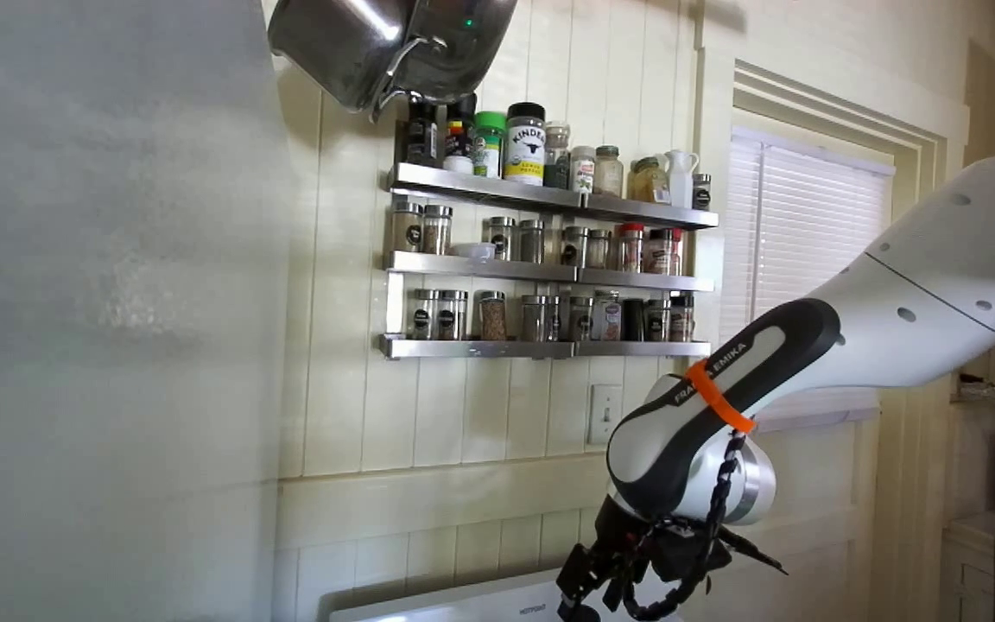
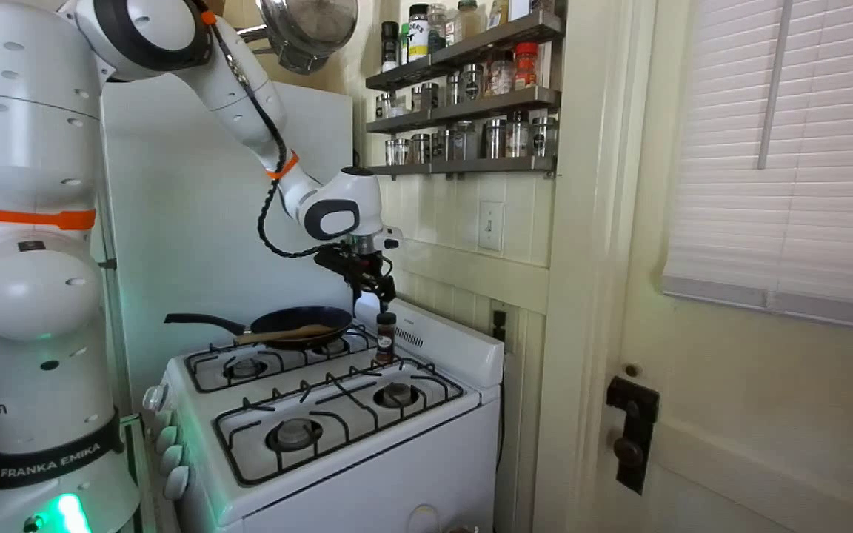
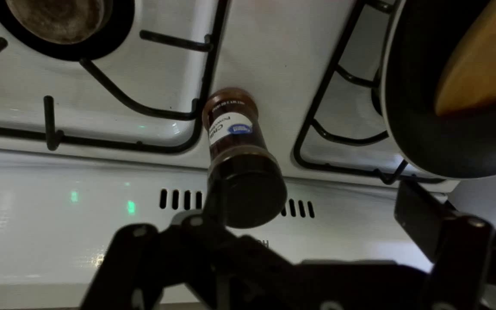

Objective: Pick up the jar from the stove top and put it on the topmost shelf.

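Note:
The jar, a small dark red-brown spice jar with a black cap (image 2: 386,338), stands upright on the white stove top (image 2: 278,383), near the back panel. In the wrist view the jar (image 3: 237,133) shows a chili powder label. My gripper (image 2: 375,297) points down just above the jar. In the wrist view my gripper (image 3: 314,206) is open, with the jar's cap close to the left finger and a wide gap to the right finger; I cannot tell whether the left finger touches it. The topmost shelf (image 1: 549,197) holds several bottles and also shows in an exterior view (image 2: 471,50).
A dark pan (image 2: 300,320) with a wooden spatula (image 2: 278,335) sits on the back burner, right of the gripper in the wrist view. Black grates flank the jar. Two lower shelves (image 1: 480,265) hold jars. Steel pots (image 1: 394,43) hang near the topmost shelf's end.

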Controlling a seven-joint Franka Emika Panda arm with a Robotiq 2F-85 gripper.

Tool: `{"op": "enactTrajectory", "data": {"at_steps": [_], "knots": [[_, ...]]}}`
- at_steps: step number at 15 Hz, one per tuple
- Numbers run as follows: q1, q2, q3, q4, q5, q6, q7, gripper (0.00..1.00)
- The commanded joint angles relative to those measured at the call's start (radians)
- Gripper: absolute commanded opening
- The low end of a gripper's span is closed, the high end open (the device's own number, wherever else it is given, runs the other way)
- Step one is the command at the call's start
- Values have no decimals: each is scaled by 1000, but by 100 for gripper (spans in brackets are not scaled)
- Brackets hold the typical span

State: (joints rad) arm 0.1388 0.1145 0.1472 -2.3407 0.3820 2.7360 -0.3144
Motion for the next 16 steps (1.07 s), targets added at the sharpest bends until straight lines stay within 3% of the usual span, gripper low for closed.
{"op": "enactTrajectory", "data": {"at_steps": [1,5,6,7,8,10,12,13,16], "knots": [[6,10,2,-54,-99,73,146,100],[14,6,-8,-97,-209,95,299,100],[26,12,-27,-110,-289,126,354,100],[88,12,-112,-129,-402,155,423,100],[8,15,-17,-84,-281,92,321,100],[35,15,-61,-107,-367,123,385,100],[42,15,-72,-112,-378,127,391,100],[72,20,-132,-111,-517,144,506,100],[129,55,-211,-94,-724,284,660,100]]}}
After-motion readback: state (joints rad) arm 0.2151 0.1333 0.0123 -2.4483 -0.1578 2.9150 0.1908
